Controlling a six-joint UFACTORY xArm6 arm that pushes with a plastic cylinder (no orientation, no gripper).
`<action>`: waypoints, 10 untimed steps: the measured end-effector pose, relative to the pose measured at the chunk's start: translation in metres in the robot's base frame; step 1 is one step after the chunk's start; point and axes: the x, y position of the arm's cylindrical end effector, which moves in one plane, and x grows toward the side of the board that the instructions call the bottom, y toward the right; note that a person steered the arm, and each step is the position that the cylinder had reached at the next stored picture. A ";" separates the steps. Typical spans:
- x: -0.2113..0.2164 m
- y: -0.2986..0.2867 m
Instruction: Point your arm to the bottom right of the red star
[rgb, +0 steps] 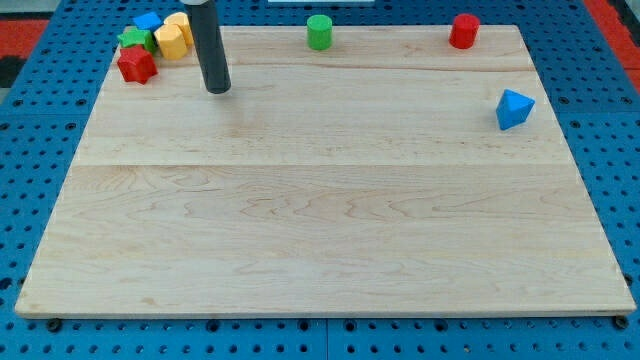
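The red star (136, 65) lies near the board's top left corner. My tip (218, 88) rests on the board to the right of the star and slightly below it, a clear gap apart. A green star (134, 39), a blue block (148, 21) and two yellow blocks (173, 41) (181, 24) cluster just above and to the right of the red star. The rod rises from the tip to the view's top edge and hides part of the upper yellow block.
A green cylinder (319, 32) stands at the top middle. A red cylinder (464, 31) stands at the top right. A blue triangular block (514, 108) lies near the right edge. The wooden board (320, 220) sits on a blue perforated surface.
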 end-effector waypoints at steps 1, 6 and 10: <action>0.000 -0.010; 0.000 -0.075; 0.016 -0.069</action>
